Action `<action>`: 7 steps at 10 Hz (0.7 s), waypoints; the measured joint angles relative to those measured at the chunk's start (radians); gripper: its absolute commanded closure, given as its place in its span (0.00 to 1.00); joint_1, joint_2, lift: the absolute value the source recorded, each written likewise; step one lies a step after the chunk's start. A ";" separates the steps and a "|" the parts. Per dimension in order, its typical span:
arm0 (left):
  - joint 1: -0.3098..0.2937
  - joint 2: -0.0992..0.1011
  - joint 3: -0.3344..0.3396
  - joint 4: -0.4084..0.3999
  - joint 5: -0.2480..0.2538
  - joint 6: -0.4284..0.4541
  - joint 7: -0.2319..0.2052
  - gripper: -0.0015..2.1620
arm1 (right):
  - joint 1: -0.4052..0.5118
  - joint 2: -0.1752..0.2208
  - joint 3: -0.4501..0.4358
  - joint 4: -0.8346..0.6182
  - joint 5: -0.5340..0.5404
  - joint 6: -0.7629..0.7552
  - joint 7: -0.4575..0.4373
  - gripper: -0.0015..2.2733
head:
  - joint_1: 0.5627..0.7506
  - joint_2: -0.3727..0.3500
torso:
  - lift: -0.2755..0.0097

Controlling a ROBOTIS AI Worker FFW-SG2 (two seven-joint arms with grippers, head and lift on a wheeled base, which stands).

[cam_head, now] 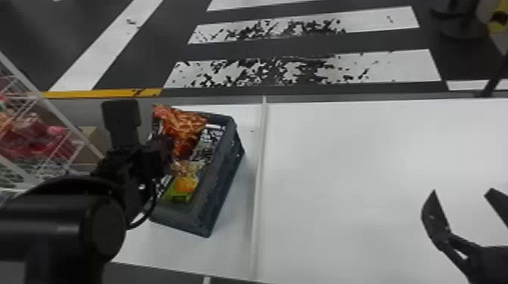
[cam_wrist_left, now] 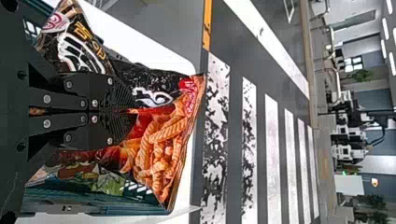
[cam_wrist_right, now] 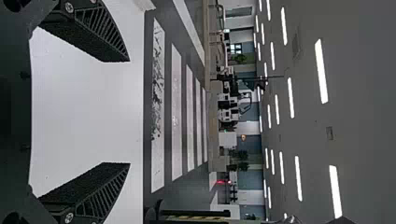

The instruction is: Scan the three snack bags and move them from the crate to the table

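At the crate [cam_head: 223, 177], your left gripper [cam_wrist_left: 133, 111] pinches the orange snack bag [cam_wrist_left: 161, 144] at its far end, so squeeze lightly and lift straight clear before swinging toward your wide-spread right gripper [cam_wrist_right: 129, 112].

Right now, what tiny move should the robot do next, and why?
Probably lift the left pincer gently upward: its black fingers pinch the shiny orange-red snack bag, which seems partly inside the dark blue-grey plastic crate and needs scanning.
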 measured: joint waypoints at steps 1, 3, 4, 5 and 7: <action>0.023 -0.008 -0.005 -0.060 0.003 -0.003 0.005 0.80 | -0.001 0.000 -0.002 0.000 -0.001 -0.002 0.000 0.04 | 0.70 0.82 | 0.75; 0.070 -0.021 -0.034 -0.165 0.034 -0.004 -0.050 0.80 | -0.001 0.005 -0.008 -0.005 -0.002 -0.012 0.000 0.04 | 0.70 0.72 | 0.75; 0.091 -0.023 -0.076 -0.196 0.039 -0.004 -0.080 0.80 | 0.000 0.009 -0.019 -0.019 -0.009 -0.013 0.000 0.04 | 0.70 0.68 | 0.75; 0.118 -0.023 -0.137 -0.211 0.028 -0.011 -0.115 0.80 | 0.001 0.014 -0.033 -0.035 -0.018 -0.005 0.000 0.04 | 0.70 0.60 | 0.75; 0.158 -0.017 -0.283 -0.185 -0.033 -0.092 -0.190 0.80 | -0.003 0.018 -0.057 -0.064 -0.034 0.025 0.001 0.04 | 0.70 0.41 | 0.75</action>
